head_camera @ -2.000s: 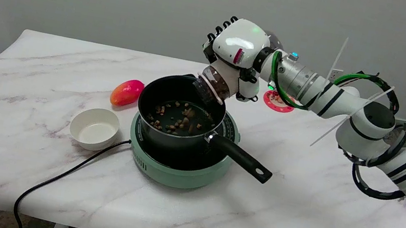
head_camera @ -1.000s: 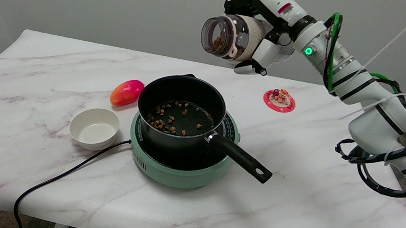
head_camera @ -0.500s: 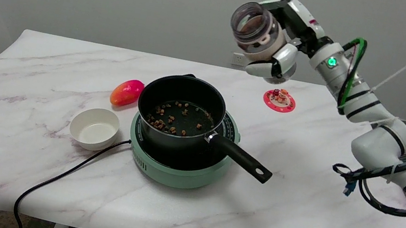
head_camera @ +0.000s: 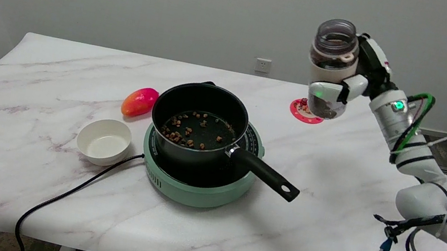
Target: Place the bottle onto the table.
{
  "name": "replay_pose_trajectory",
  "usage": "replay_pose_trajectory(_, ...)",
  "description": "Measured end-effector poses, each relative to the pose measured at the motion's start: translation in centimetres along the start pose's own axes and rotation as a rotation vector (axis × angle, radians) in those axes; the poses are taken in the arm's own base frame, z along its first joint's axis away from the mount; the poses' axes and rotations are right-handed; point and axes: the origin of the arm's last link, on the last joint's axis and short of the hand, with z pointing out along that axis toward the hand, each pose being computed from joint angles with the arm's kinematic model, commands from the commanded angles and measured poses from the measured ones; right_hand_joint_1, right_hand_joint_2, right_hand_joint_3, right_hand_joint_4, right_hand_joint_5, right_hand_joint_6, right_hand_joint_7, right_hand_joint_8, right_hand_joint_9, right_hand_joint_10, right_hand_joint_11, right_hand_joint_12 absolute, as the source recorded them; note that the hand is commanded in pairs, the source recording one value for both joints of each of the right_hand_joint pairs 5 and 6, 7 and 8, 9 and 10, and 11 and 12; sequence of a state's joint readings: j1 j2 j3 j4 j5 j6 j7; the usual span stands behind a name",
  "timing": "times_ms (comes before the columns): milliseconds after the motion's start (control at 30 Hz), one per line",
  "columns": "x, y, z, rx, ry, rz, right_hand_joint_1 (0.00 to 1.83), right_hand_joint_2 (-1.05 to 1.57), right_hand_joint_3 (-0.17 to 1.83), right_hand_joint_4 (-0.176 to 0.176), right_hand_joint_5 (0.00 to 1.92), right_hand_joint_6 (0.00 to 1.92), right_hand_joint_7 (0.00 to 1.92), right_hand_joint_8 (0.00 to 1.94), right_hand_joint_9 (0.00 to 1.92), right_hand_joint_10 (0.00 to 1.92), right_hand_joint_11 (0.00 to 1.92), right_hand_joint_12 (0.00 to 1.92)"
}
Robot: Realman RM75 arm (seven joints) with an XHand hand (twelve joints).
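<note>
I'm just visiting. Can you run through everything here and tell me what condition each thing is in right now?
Bottle: upright, uncapped, held in the air.
Right hand: grips the bottle.
Pot: on the cooker, brown pieces inside.
Cooker: cord attached.
Bowl: upright, nothing in it.
Mango: lying on the table.
Red lid: flat, behind the bottle.

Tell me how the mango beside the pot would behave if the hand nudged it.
The mango looks rounded and elongated, lying on its side, so it would probably roll or swivel rather than slide straight. Its skin looks smooth and glossy, so fingers might slip. It appears solid, likely stiff rather than floppy.
</note>
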State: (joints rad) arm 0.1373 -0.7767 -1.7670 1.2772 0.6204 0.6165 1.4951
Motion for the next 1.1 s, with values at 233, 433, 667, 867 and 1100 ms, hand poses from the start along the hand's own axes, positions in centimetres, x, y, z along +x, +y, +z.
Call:
replay_pose_trajectory(233,1.9,3.1,-3.1,-0.058,0.116,0.105,1.59,1.26,0.78,0.0,1.92,1.92,1.92,1.92,1.52,1.52,1.29,1.29)
replay_pose_trajectory(433,3.1,5.7,-5.5,-0.105,0.195,0.162,1.59,1.25,0.82,0.0,1.92,1.92,1.92,1.92,1.52,1.52,1.28,1.28)
replay_pose_trajectory(667,3.9,8.9,-7.9,-0.144,0.277,0.21,1.56,1.27,0.83,0.0,1.92,1.92,1.92,1.92,1.51,1.51,1.28,1.28)
replay_pose_trajectory(867,3.7,10.9,-9.1,-0.15,0.307,0.236,1.58,1.25,0.88,0.0,1.92,1.92,1.92,1.92,1.52,1.52,1.28,1.28)
replay_pose_trajectory(1100,3.2,12.0,-9.2,-0.151,0.313,0.214,1.47,1.41,0.66,0.0,1.92,1.92,1.92,1.92,1.59,1.59,1.32,1.32)
